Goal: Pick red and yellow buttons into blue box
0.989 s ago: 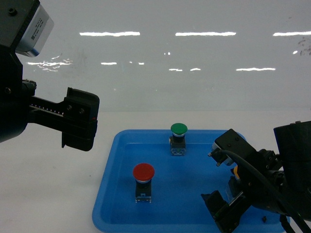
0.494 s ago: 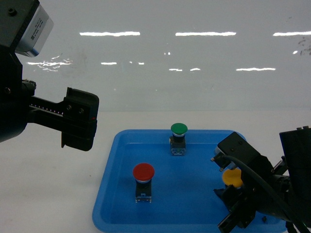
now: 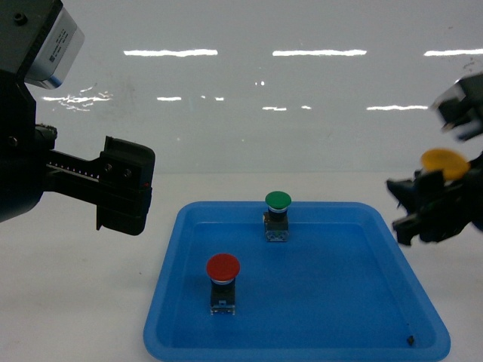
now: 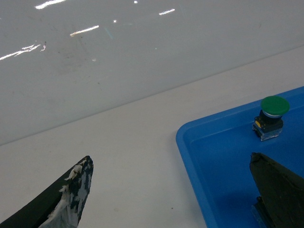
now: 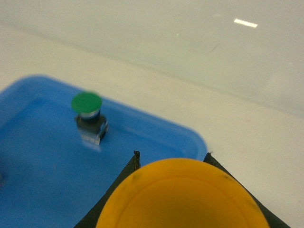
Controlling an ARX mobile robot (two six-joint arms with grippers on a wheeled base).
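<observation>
The red button (image 3: 223, 267) stands upright in the left half of a shallow blue tray (image 3: 172, 309). Past the tray's right edge the yellow button (image 3: 444, 163) hangs in the air, my right gripper (image 3: 436, 197) shut on it. Its yellow cap (image 5: 183, 197) fills the bottom of the right wrist view between the two black fingertips of my right gripper (image 5: 172, 159). At the left, level with the tray's far rim, my left gripper (image 3: 124, 197) hovers. In its wrist view the left gripper (image 4: 169, 159) is open and holds nothing. The blue box is out of view.
A green-capped button (image 3: 278, 200) stands at the tray's far middle; the green button (image 4: 274, 105) also shows from the left wrist and the green button (image 5: 87, 102) from the right. White tabletop surrounds the tray, and a glossy white wall rises behind it.
My right gripper has lifted the yellow button out of the tray's near right corner, up and to the right past the tray's edge. The left arm has not moved.
</observation>
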